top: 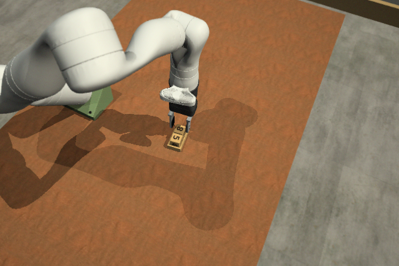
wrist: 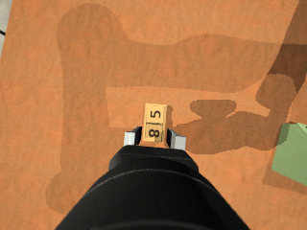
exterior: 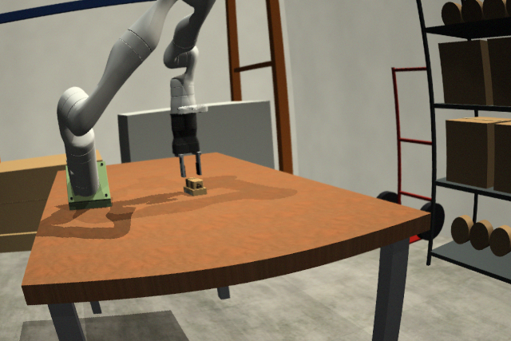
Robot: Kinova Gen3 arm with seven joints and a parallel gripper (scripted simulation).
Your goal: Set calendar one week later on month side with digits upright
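Table (exterior: 255,246): large orange-brown wooden top on grey legs, carrying all the items below.

Arm (exterior: 136,40): white, jointed, rising from the green base plate (exterior: 104,199) near the table's left edge, arching over and pointing straight down at the middle of the table.

Gripper (top: 179,124): black body under a white wrist ring, fingers (exterior: 181,168) spread and holding nothing. It hung above the calendar with a gap beneath its tips in the exterior view, one finger to either side of the "8" cube in the wrist view.

Tray (top: 175,147): small, pale wood, lay flat on the table just below the gripper, well apart from the base plate.

Cubes: two, stood side by side in the tray. The cube with "8" (top: 179,129) on top was nearer the gripper; the cube with "5" (top: 176,137) on top was touching it. The side faces could not be read in any view.
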